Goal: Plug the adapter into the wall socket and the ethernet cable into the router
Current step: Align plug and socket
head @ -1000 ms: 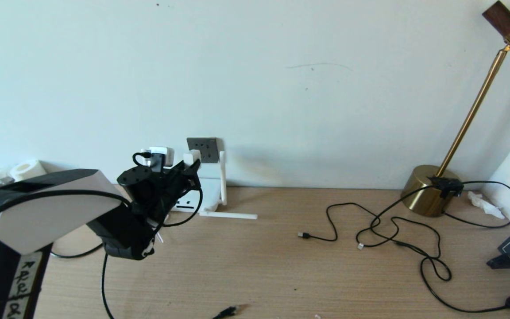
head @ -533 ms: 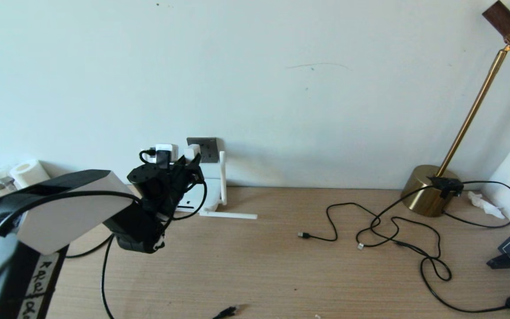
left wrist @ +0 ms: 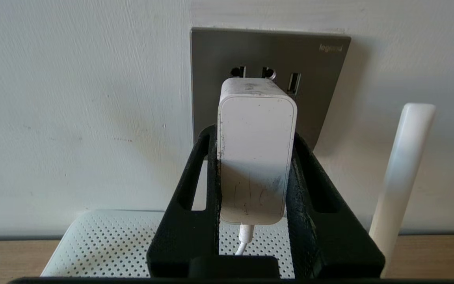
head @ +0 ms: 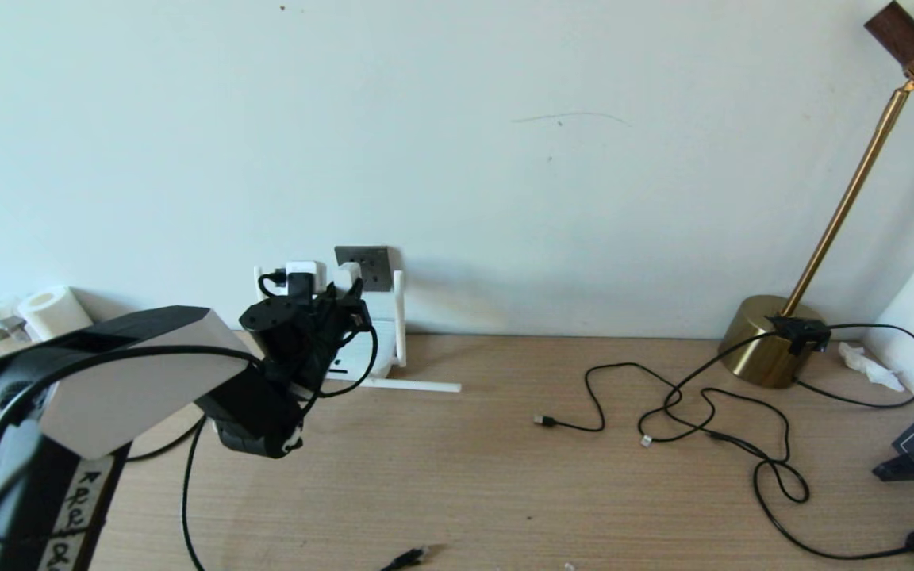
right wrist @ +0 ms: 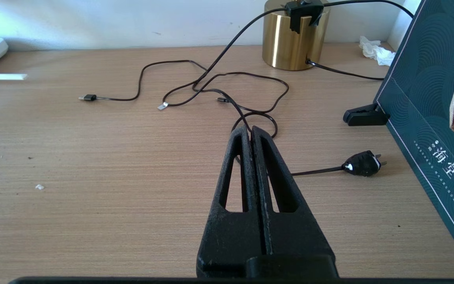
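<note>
Your left gripper [left wrist: 255, 173] clamps adapter [left wrist: 256, 150], held at wall socket [left wrist: 321, 90] above router [left wrist: 105, 244]. Risk: pins miss holes, adapter twists in grip. Right gripper [right wrist: 252, 134] pinched closed, empty, well apart over desk.

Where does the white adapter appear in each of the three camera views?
Head view: adapter at the left gripper, just before the wall socket.
Left wrist view: adapter central, between the fingers.
Right wrist view: not in it.
Shared landmark: wall socket.
</note>
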Controlling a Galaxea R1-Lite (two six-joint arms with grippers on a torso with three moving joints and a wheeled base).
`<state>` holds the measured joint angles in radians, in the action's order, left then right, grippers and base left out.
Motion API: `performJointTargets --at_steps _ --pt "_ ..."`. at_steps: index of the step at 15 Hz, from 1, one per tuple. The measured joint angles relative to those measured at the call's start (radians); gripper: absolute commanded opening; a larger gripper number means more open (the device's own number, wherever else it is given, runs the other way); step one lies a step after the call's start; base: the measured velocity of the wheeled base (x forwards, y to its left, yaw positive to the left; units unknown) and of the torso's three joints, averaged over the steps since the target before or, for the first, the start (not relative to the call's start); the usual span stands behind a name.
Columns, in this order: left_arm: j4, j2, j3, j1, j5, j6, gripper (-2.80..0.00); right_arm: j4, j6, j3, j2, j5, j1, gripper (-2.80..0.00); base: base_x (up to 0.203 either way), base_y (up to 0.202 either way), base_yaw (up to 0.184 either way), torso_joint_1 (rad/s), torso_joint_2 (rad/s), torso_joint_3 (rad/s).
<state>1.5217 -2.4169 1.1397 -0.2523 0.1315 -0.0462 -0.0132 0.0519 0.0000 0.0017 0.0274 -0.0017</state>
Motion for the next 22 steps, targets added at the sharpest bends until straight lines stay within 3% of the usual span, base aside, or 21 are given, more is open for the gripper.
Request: performJointTargets --at_steps 13,22 --pt "0.000 0.026 -0.012 0.007 -0.018 0.005 -2.80 0.000 0.000 0.000 0.000 0.000 0.000 -2.80 0.000 0.000 0.000 0.000 0.00 0.000" --pt "0.000 -0.009 0.061 0.011 -0.020 0.003 -2.80 0.000 0.000 0.000 0.000 0.000 0.000 -2.80 0.000 0.000 0.000 0.000 0.00 0.000"
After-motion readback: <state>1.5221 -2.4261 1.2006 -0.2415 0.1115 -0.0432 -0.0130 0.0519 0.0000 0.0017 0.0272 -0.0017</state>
